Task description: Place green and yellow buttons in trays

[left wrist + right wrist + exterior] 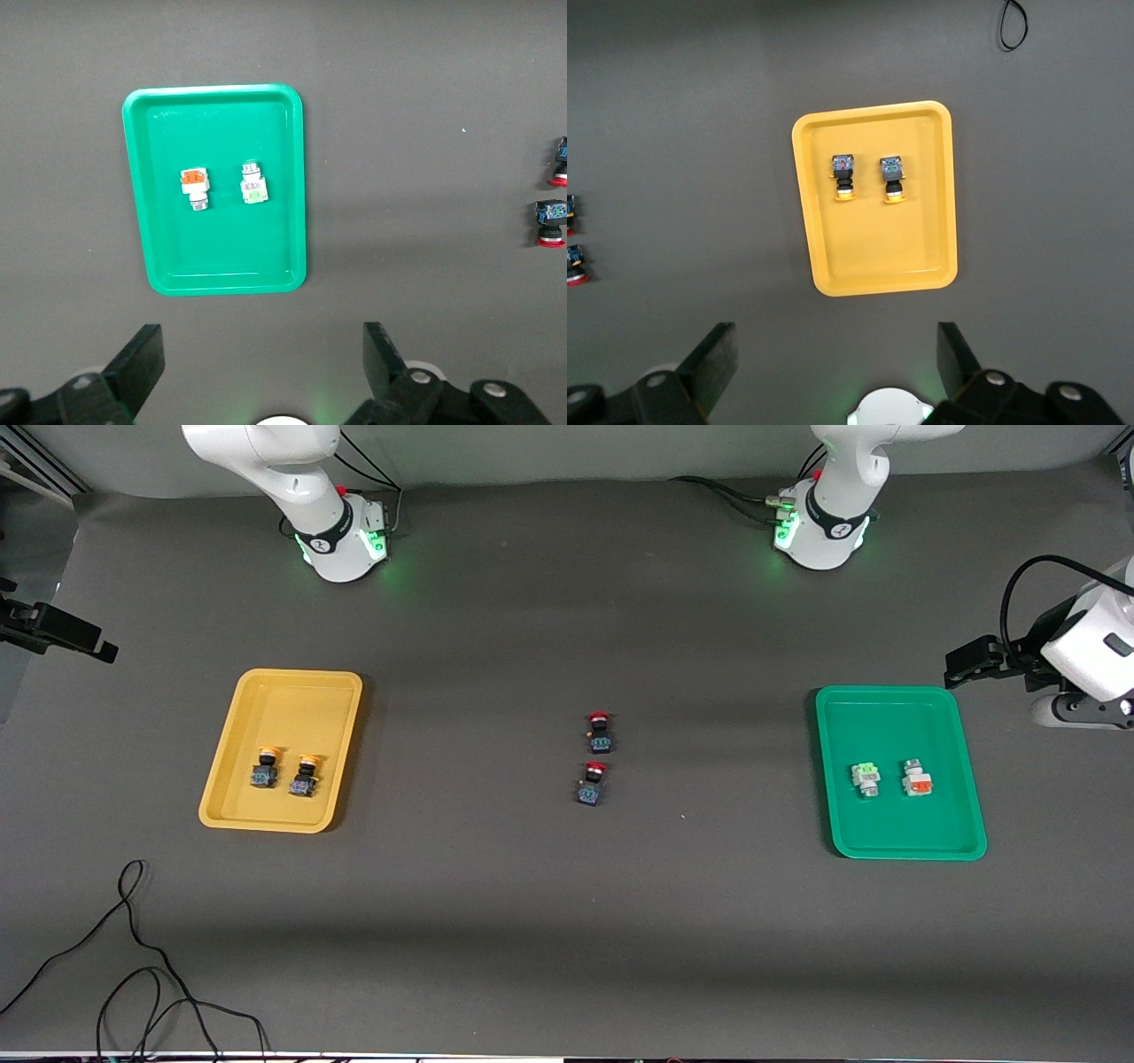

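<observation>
Two yellow-capped buttons (265, 768) (306, 775) lie side by side in the yellow tray (292, 708) at the right arm's end of the table. The white button with a light-green face (866, 778) lies in the green tray (886, 726) at the left arm's end. My left gripper (263, 354) hangs open and empty high above the table, beside the green tray (221, 248). My right gripper (837, 350) hangs open and empty high up beside the yellow tray (877, 257). In the front view each hand shows only at the picture's edge.
Two red-capped black buttons (601, 732) (593, 783) lie in the middle of the table. A white button with an orange face (917, 778) lies in the green tray beside the green-faced one. A black cable (133, 957) trails near the front edge at the right arm's end.
</observation>
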Tool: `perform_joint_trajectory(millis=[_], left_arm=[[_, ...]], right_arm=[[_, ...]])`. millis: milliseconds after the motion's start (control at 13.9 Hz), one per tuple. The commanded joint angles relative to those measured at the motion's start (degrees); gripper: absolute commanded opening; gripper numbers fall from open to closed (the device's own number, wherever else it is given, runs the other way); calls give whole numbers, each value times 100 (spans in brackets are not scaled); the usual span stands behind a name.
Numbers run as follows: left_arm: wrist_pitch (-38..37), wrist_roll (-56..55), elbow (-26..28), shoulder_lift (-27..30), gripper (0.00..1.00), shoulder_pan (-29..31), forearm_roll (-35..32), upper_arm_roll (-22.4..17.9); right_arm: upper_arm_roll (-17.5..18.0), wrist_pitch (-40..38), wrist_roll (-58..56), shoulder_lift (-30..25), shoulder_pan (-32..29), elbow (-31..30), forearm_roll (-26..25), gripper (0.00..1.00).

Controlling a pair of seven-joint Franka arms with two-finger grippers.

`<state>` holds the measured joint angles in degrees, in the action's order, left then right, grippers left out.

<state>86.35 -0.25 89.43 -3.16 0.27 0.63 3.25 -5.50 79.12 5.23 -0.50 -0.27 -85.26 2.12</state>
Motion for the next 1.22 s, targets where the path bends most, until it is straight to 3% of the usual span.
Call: perform_joint_trajectory(millis=[0, 144, 288, 504, 1152], left_arm=[[-92, 16, -75, 61, 100, -71, -10, -79], [-101, 16, -66, 61, 100, -79, -45, -79], [-101, 42, -75, 61, 100, -79, -80, -79], [-92, 183, -75, 61, 100, -71, -89, -79], [-101, 104, -136, -18, 100, -88, -98, -62]], right_arm=[[23, -327, -4, 411, 44, 721, -123, 100], [31, -345, 66, 184, 149, 512, -141, 100], [137, -362, 40, -325, 150, -234, -150, 100], [137, -3, -65, -293, 141, -184, -290, 100], [146, -2, 93, -240, 150, -202, -220, 100]])
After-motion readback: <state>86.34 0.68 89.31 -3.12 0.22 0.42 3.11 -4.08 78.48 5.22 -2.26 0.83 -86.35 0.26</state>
